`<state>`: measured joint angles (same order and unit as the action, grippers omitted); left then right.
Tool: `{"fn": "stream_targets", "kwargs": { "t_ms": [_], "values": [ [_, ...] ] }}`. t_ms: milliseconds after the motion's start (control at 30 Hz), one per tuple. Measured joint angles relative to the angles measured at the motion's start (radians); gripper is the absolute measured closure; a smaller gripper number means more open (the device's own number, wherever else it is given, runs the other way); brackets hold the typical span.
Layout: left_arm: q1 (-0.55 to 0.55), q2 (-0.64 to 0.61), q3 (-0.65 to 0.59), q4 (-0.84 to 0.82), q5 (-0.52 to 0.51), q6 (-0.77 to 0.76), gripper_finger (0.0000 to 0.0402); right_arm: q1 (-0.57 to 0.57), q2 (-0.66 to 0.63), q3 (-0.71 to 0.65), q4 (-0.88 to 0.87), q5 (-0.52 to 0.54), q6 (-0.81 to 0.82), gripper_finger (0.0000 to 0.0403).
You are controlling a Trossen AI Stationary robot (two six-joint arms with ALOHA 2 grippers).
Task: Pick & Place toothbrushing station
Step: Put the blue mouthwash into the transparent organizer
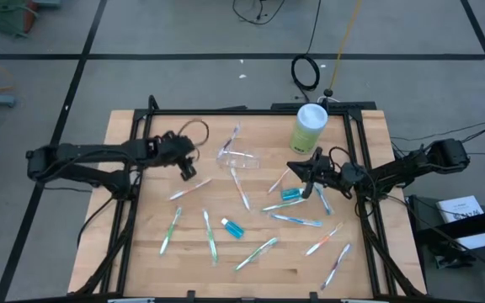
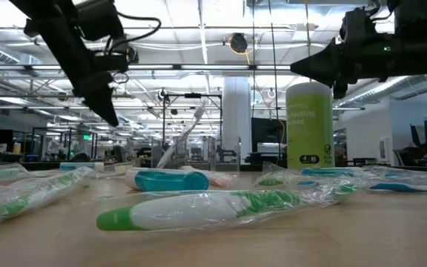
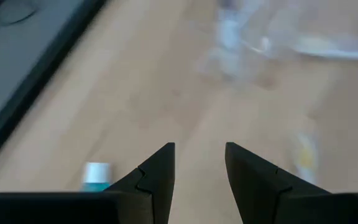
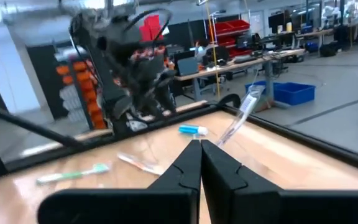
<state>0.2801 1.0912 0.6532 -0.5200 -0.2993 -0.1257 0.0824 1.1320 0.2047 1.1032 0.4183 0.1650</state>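
Observation:
Several thin pastel toothbrushes in clear wrappers lie flat on the wooden table [image 1: 150, 252], such as a green one [image 1: 211, 236] and a blue one [image 1: 297, 220]. A clear plastic container [image 1: 241, 157] lies at the far middle, with one toothbrush [image 1: 230, 139] reaching out of it. Three teal tubes lie flat, one [image 1: 290, 194] by my left gripper, one by my right gripper and one [image 1: 232, 227] nearer the front. My left gripper [image 1: 189, 171] is open and empty above the table, left of the container; its wrist view shows the gap between the fingers [image 3: 199, 155]. My right gripper [image 1: 303, 174] is shut and empty above the tube [image 1: 290, 194]; it also shows in its wrist view [image 4: 200, 144].
A tall green-and-white canister [image 1: 310, 126] stands upright at the far right, just behind my right gripper. A black frame [image 1: 242, 111] runs around the tabletop. More toothbrushes lie near the front right [image 1: 337, 265]. Bare wood shows at the front left.

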Motion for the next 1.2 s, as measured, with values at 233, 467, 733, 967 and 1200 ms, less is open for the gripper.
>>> {"fn": "stream_targets", "kwargs": {
  "t_ms": [233, 467, 733, 967, 1200],
  "values": [
    [0.252, 0.043, -0.001, -0.001, 0.108, 0.091, 0.0230, -0.025, 0.000, 0.000, 0.007, 0.000, -0.020, 0.0401],
    [0.378, 0.174, -0.001, 0.038, 0.144, 0.173, 0.0183, -0.055, 0.000, 0.000, 0.005, 0.000, -0.030, 0.0346],
    [0.424, 0.363, 0.003, 0.074, 0.079, 0.214, 0.0176, -0.064, 0.000, 0.000, 0.004, 0.000, -0.021, 0.0296],
    [0.431, 0.366, -0.002, 0.085, 0.018, 0.224, 0.0176, -0.063, 0.000, 0.000, 0.003, 0.000, -0.026, 0.0287],
    [0.440, 0.313, -0.001, 0.080, 0.035, 0.249, 0.0176, -0.063, 0.000, 0.000, 0.004, -0.001, -0.027, 0.0287]
  ]
}}
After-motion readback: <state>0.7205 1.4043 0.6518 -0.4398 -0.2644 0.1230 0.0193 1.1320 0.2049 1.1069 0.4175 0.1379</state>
